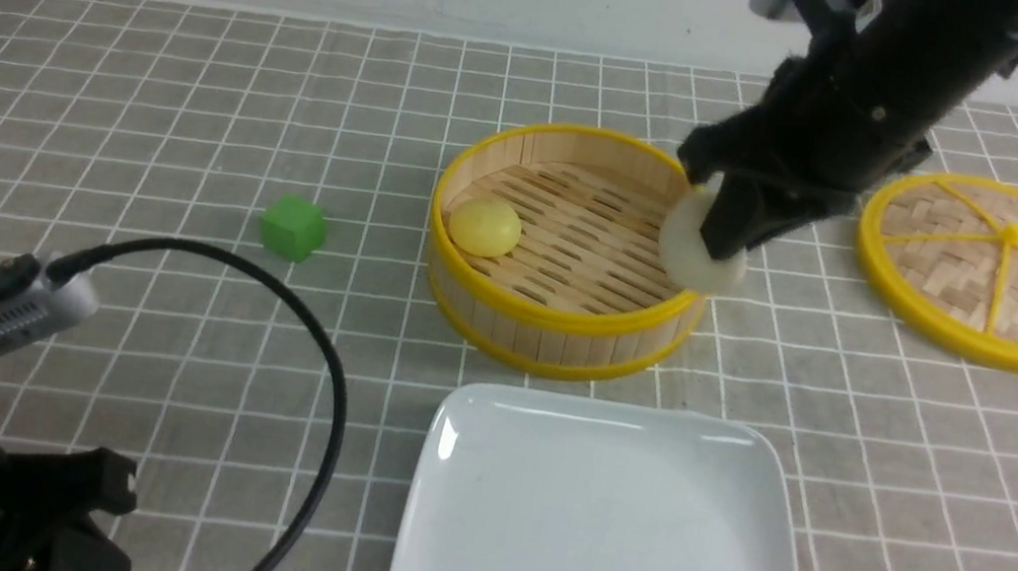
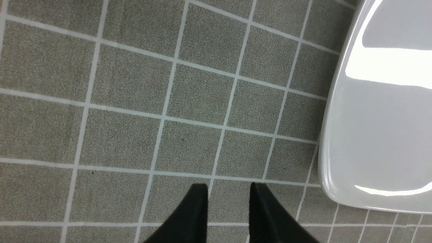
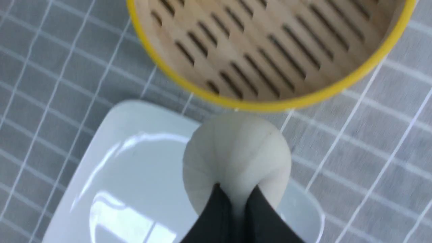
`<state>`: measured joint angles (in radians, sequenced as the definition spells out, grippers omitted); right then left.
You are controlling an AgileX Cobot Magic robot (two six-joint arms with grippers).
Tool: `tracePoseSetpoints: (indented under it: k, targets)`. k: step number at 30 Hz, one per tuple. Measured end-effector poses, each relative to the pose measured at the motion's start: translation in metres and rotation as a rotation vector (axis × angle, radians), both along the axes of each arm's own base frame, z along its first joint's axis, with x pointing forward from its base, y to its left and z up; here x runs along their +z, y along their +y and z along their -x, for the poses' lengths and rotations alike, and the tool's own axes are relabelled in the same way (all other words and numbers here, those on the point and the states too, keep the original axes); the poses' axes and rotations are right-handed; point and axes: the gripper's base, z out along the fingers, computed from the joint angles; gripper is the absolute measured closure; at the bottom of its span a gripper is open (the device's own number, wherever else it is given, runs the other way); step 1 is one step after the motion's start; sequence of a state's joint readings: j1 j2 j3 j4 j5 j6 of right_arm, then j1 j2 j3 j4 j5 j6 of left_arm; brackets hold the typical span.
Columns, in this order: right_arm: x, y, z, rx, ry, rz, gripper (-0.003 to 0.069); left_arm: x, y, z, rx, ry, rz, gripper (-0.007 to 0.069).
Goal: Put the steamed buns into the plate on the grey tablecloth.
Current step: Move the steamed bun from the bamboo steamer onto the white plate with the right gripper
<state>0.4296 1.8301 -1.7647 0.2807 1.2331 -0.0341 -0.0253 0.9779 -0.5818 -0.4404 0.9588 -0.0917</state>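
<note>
My right gripper point(image 1: 727, 239) is shut on the cream-beige steamed bun point(image 1: 695, 252) and holds it in the air over the basket's near right rim. In the right wrist view the bun point(image 3: 236, 155) bulges above the pinching fingers point(image 3: 219, 209), with the white plate point(image 3: 135, 168) below it. The pale yellow steamed bun point(image 1: 484, 226) lies inside the bamboo basket point(image 1: 553, 327) at its left side. The square plate point(image 1: 598, 537) sits bare on the grey tablecloth point(image 1: 147, 95) in front of the basket. My left gripper point(image 2: 228, 190) hangs open over bare cloth beside the plate's edge point(image 2: 337, 141).
A green cube point(image 1: 293, 226) rests left of the basket. The woven lid point(image 1: 994, 269) lies flat at the right. My left arm's wrist camera point(image 1: 17, 311) and its black cable point(image 1: 328, 370) occupy the near left corner.
</note>
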Motion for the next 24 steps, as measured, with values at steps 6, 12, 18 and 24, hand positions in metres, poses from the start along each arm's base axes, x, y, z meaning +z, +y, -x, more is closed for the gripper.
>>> tracePoseSetpoints:
  k: [6, 12, 18, 24]
  targets:
    - [-0.050, -0.003, 0.071, 0.012, 0.158, 0.010, 0.0634, 0.000, 0.000, -0.001, 0.002, -0.006, -0.001, 0.0407]
    - [-0.120, -0.002, 0.097, -0.056, 0.185, 0.014, 0.0591, 0.000, 0.000, -0.002, 0.008, -0.018, -0.002, 0.0400]
    - [-0.145, -0.007, 0.103, -0.112, 0.186, 0.012, 0.0370, 0.002, 0.002, -0.007, 0.032, -0.071, -0.008, 0.0387]
    - [-0.128, -0.004, 0.101, -0.075, 0.202, 0.008, 0.0152, 0.006, 0.002, -0.011, 0.049, -0.116, -0.008, 0.0384]
